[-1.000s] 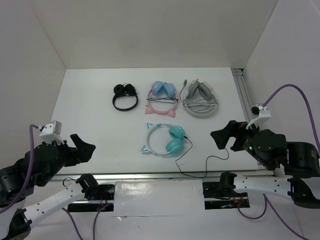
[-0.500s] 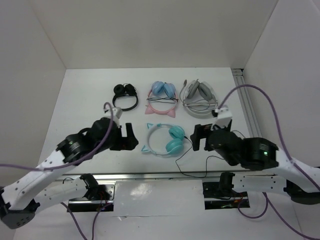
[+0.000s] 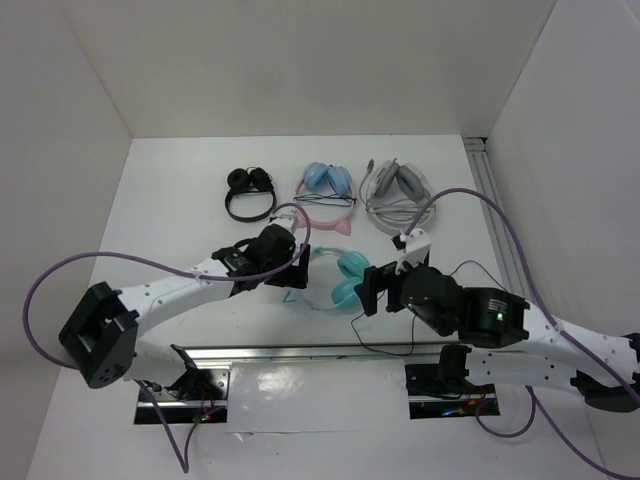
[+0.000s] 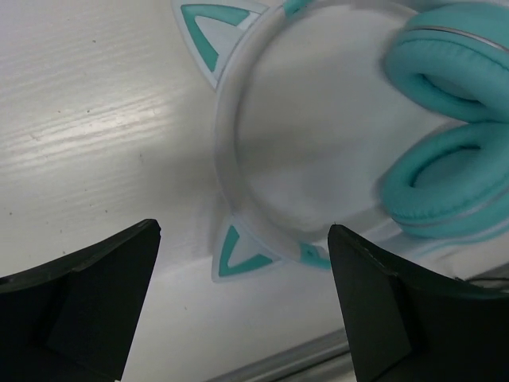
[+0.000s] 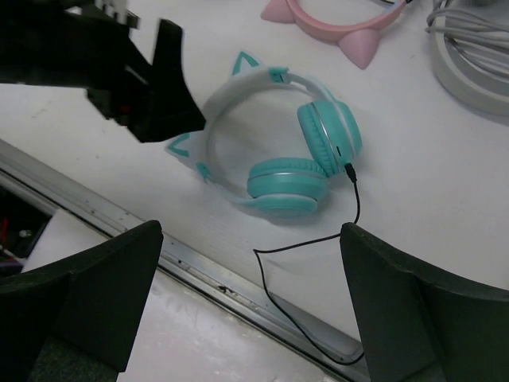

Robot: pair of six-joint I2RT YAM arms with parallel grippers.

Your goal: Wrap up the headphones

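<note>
Teal headphones (image 3: 346, 291) lie flat on the white table (image 3: 170, 220). The left tool (image 4: 242, 255) hovers open directly above the headband. The right tool (image 5: 250, 239) is open just right of the cups, high above the cable (image 5: 357, 203).

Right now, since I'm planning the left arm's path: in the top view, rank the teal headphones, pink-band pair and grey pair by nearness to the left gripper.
Measured from the left gripper:
1. teal headphones, right beside it, toward the near edge.
2. pink-band pair, back row, middle.
3. grey pair, back row, far right.
</note>
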